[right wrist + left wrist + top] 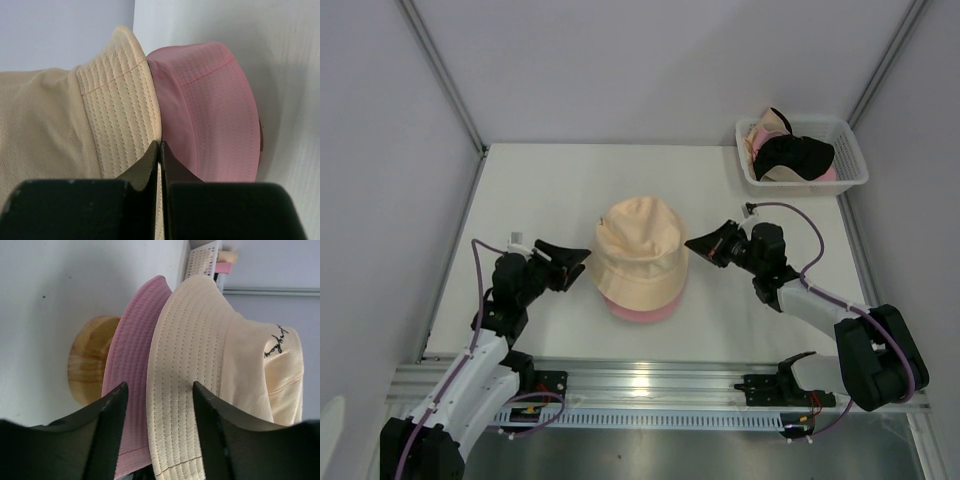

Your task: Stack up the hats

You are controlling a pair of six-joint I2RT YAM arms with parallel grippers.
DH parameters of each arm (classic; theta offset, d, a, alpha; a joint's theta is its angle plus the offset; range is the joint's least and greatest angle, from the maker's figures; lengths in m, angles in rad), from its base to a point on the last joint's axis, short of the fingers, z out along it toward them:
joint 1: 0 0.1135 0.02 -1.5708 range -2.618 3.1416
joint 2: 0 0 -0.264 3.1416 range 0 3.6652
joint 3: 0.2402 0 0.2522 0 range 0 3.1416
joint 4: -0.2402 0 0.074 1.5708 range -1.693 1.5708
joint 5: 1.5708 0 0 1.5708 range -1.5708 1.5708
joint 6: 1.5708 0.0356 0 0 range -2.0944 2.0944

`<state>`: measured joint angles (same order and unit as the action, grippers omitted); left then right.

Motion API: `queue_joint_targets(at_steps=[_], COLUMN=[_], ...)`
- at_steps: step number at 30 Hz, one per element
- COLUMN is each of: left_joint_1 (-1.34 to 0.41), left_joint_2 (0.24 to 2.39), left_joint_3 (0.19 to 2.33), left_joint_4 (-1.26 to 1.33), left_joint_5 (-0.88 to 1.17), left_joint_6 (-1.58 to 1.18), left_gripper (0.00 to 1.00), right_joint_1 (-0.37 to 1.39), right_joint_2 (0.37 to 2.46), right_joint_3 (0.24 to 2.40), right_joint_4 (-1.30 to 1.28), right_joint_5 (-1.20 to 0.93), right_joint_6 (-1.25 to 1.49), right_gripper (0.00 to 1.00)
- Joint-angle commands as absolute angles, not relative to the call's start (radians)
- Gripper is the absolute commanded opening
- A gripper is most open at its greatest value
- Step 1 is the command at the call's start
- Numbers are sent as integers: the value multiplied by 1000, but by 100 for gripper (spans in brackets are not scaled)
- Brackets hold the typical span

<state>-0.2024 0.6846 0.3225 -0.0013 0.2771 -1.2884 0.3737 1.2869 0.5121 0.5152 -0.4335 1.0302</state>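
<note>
A pale peach hat [640, 250] sits on top of a pink hat [642, 311] in the middle of the table, and only the pink brim shows beneath it. In the left wrist view both rest on a wooden stand [90, 360]. My left gripper [578, 262] is open at the stack's left side. Its jaws straddle the peach brim [200, 365] without touching it, beside the pink brim [132, 355]. My right gripper [692, 243] is at the stack's right side. It is shut [160, 143] on the edge of the peach brim [115, 115], right beside the pink brim [215, 110].
A white lattice basket [852, 150] stands at the back right corner and holds a black hat [798, 152] with cream and pink fabric under it. Grey walls close in the table on the left, back and right. A metal rail runs along the near edge.
</note>
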Motion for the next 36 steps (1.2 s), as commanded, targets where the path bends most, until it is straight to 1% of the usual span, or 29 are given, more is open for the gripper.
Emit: queue_joint_targets(at_steps=[1,2,3,5,6,8,9,11,12,14,15,19,23,30,36], left_joint_1=[-192,-193,-193,-199,-202,-212,-215,-225,-229,-239,-241,-256,-262,-291,-345], left_joint_2=[689,696,704,722,727,744,749,762,765,770,769,724,670,683,698], left_joint_3=[299,304,311,327,339,354,359,362,361,357,356,395,472,615,603], left_joint_4=[113,124,133,141,141,149,152,172,179,196,205,200,98,-46,-92], left_joint_5=[308,317,327,331,331,331,330,336,336,337,334,307,256,241,201], left_joint_6=[-1319,-1318,-1316,-1307,-1302,-1290,-1289,-1292,-1292,-1287,-1281,-1221,-1138,-1060,-1086], left_gripper=[55,52,46,42,36,30,24,20,13,6,1,1,1,1,1], right_joint_1=[383,382,383,385,385,387,385,387,387,388,388,388,390,388,388], right_joint_2=[1287,1287,1290,1292,1292,1289,1287,1284,1282,1276,1273,1252,1178,1052,1051], right_joint_3=[505,500,500,494,494,492,492,492,492,492,492,499,512,558,552], right_joint_4=[557,558,558,558,558,555,552,548,543,537,529,505,459,240,156], right_joint_5=[-416,-417,-420,-419,-419,-419,-419,-417,-416,-410,-408,-400,-368,-293,-304], right_joint_6=[1025,1026,1028,1031,1029,1028,1026,1025,1022,1019,1016,1005,1000,948,971], right_gripper=[0,0,0,0,0,0,0,0,0,0,0,0,0,0,0])
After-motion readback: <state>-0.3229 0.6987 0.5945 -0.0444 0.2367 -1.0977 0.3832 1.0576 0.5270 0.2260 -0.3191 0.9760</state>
